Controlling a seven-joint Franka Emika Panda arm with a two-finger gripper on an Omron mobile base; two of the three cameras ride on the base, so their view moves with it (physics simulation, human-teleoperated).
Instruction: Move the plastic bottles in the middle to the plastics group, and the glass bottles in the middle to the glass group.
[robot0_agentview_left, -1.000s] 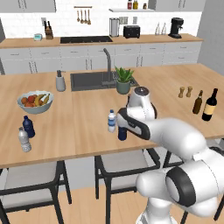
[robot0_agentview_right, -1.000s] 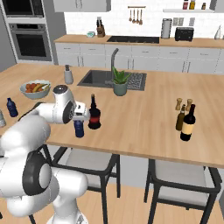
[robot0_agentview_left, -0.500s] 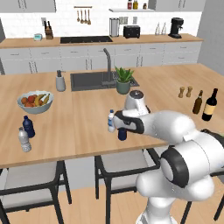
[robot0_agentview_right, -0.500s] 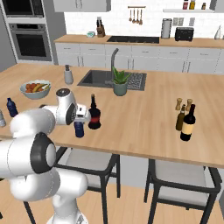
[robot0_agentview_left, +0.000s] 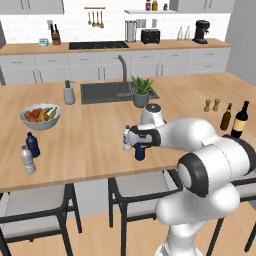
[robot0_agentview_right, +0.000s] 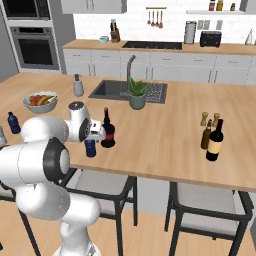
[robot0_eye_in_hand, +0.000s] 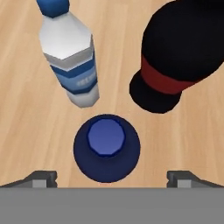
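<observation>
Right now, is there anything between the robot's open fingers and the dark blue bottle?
No. In the hand view the open gripper sits right above the navy bottle, with nothing in between.

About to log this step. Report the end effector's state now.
End effector: open, holding nothing, fingertips either side of the navy bottle below it.

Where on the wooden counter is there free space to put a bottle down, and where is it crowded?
Free: the wide stretch between the black bottle and the glass group. Crowded: around the navy bottle, where the clear bottle stands close.
</observation>
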